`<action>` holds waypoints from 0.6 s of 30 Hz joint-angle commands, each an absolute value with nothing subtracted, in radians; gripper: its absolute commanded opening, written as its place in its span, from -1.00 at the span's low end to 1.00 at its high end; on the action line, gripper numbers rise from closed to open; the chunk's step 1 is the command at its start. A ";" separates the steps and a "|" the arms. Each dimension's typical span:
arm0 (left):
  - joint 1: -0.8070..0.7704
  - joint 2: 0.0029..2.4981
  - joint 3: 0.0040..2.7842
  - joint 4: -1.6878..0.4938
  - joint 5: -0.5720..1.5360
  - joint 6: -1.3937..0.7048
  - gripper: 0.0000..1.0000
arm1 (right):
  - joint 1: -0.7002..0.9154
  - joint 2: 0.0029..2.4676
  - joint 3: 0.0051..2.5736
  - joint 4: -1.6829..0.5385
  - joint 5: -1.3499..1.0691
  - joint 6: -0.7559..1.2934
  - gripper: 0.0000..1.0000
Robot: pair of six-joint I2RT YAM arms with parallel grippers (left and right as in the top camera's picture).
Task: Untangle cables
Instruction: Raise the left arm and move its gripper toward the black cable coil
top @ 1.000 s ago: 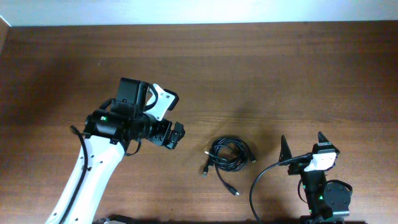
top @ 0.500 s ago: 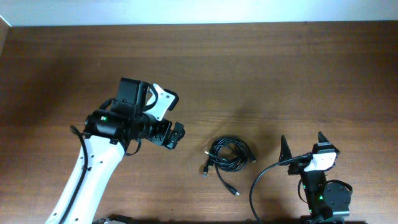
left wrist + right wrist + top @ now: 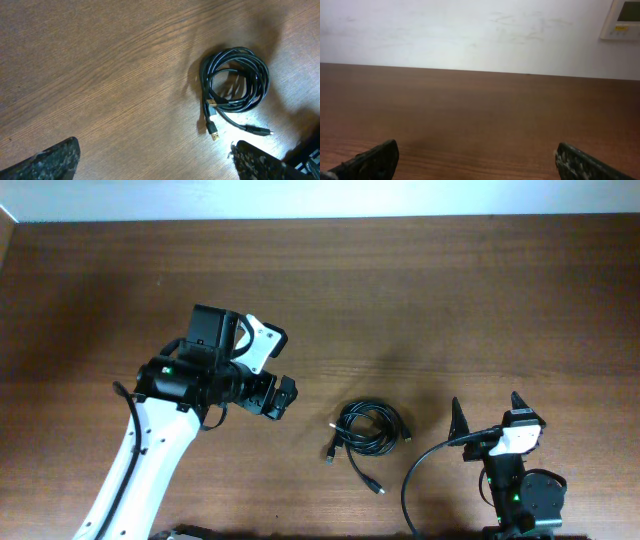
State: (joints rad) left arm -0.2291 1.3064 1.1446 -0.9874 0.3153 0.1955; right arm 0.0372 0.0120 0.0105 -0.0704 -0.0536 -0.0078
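The cables [image 3: 370, 428] lie as one loose black coil on the brown wooden table [image 3: 420, 300], a little right of the middle near the front. Two plug ends stick out of the coil at its lower left. The left wrist view shows the coil [image 3: 235, 80] at upper right with a gold USB plug [image 3: 214, 135] below it. My left gripper [image 3: 285, 395] [image 3: 157, 162] stands open to the left of the coil, nothing between its fingers. Right of the coil, my right gripper [image 3: 487, 412] [image 3: 477, 160] is open too and empty, facing the far wall; no cables show in its view.
A thicker black arm cable [image 3: 412, 480] loops at the front, between the coil and the right arm. The table ends at a white wall [image 3: 470, 30] at the back. A small wall panel [image 3: 622, 19] sits at upper right in the right wrist view.
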 commanded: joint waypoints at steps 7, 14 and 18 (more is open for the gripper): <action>-0.233 1.313 1.166 -0.990 0.326 0.215 0.98 | 0.046 0.004 0.006 -0.074 -0.074 -0.011 0.98; -0.233 1.313 1.166 -0.993 0.326 0.215 0.98 | 0.046 0.004 0.006 -0.074 -0.074 -0.011 0.98; -0.233 1.313 1.166 -1.013 0.326 0.215 0.98 | 0.046 0.004 0.006 -0.074 -0.074 -0.011 0.98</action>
